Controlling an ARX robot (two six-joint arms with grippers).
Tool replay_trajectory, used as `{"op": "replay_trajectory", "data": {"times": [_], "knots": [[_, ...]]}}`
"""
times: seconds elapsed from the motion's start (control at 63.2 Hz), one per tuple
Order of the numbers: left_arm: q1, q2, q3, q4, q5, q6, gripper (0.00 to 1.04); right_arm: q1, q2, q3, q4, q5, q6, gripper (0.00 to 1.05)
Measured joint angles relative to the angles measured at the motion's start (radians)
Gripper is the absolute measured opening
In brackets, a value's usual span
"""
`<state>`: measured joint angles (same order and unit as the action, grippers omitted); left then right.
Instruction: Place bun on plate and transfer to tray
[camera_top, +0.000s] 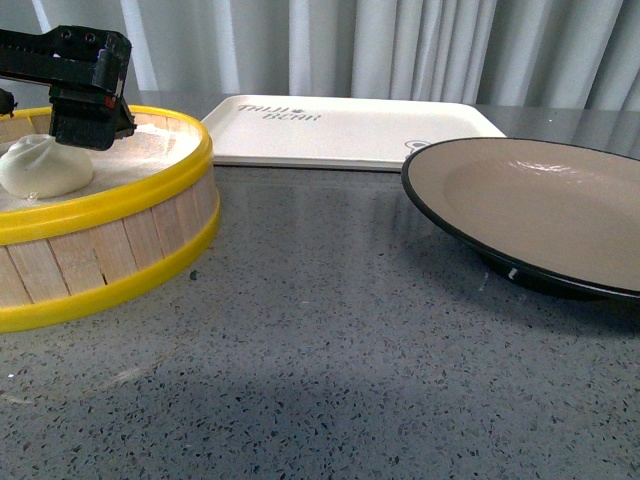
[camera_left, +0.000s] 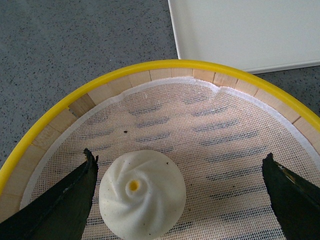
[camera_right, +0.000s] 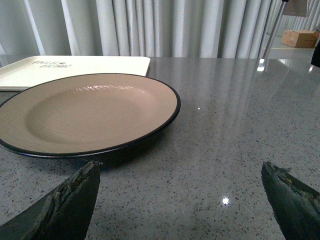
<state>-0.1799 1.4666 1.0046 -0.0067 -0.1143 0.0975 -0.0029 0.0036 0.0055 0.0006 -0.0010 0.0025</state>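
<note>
Front view: a wooden steamer basket (camera_top: 120, 240) with yellow rims stands on the near left of the grey speckled countertop (camera_top: 330, 350). The bun (camera_top: 42, 165) lies inside it, at its left side. The left gripper (camera_top: 85, 135) hangs over the basket interior, just right of and above the bun; its finger spacing cannot be read from this angle. The tray (camera_top: 350, 130) lies at the far centre, flat on the countertop. The plate (camera_top: 530, 210) sits at the right, nearer than the tray, its far rim overlapping the tray's near right corner in the picture. Left wrist view: the jaws stand wide apart and grip nothing. The bun rests on the white mesh liner (camera_left: 200, 130) just beside one finger (camera_left: 65, 205); contact there cannot be confirmed. The other finger is well apart from it. Right wrist view: the right gripper (camera_right: 178, 167) is spread wide over bare countertop, holding nothing. The plate sits just beyond one finger (camera_right: 70, 205), with the tray behind it. A curtain (camera_right: 175, 25) closes the background.
</note>
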Motion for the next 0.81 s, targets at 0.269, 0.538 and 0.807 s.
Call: {"op": "replay_trajectory", "data": {"times": [0.269, 0.538, 0.807], "knots": [[0.004, 0.035, 0.015, -0.013, -0.019, 0.013, 0.98, 0.000, 0.000, 0.000, 0.000, 0.000, 0.000, 0.96], [0.010, 0.053, 0.018, -0.031, -0.023, 0.026, 0.98, 0.000, 0.000, 0.000, 0.000, 0.000, 0.000, 0.96], [0.012, 0.053, 0.019, -0.046, -0.019, 0.031, 0.73, 0.000, 0.000, 0.000, 0.000, 0.000, 0.000, 0.96]]}}
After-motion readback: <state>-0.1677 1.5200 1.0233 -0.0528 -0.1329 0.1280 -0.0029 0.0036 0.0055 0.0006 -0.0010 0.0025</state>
